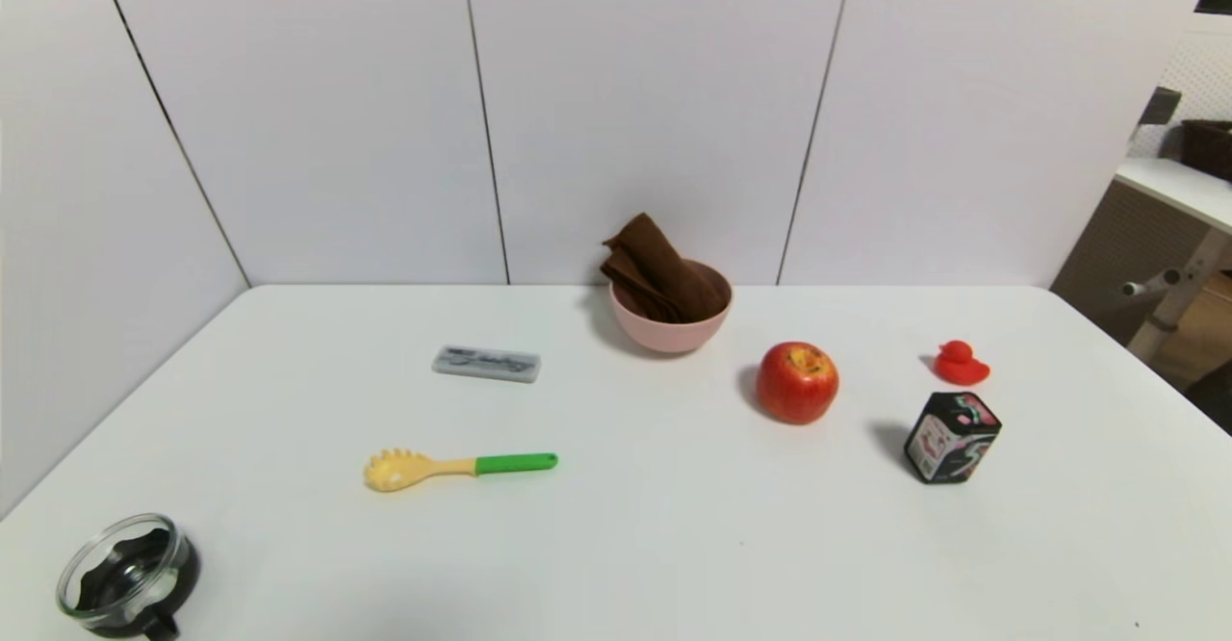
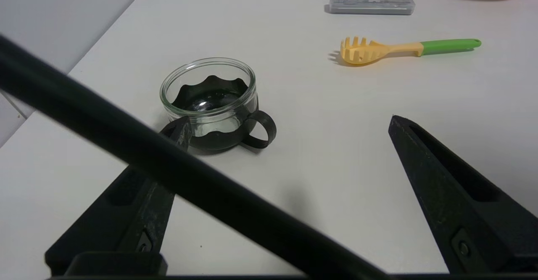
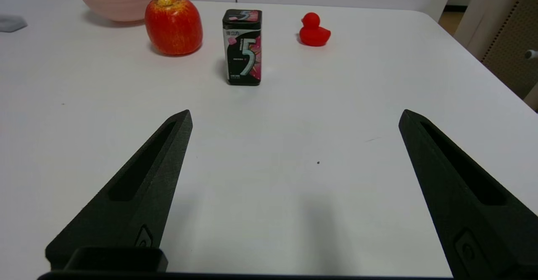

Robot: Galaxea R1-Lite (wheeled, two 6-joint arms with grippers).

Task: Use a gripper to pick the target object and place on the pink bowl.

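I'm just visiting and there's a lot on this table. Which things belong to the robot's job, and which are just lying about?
Part of the job:
- brown towel, already sitting in the bowl
- pink bowl

Just lying about:
- red apple
- red duck
- black gum tin
- pasta spoon
- grey case
- glass cup

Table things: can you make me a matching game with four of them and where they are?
Things:
1. brown towel
2. red duck
3. glass cup
4. pasta spoon

Places:
A. near left corner of the table
B. in the pink bowl
C. just behind the gum tin
D. in front of the grey case

Pairs: 1-B, 2-C, 3-A, 4-D
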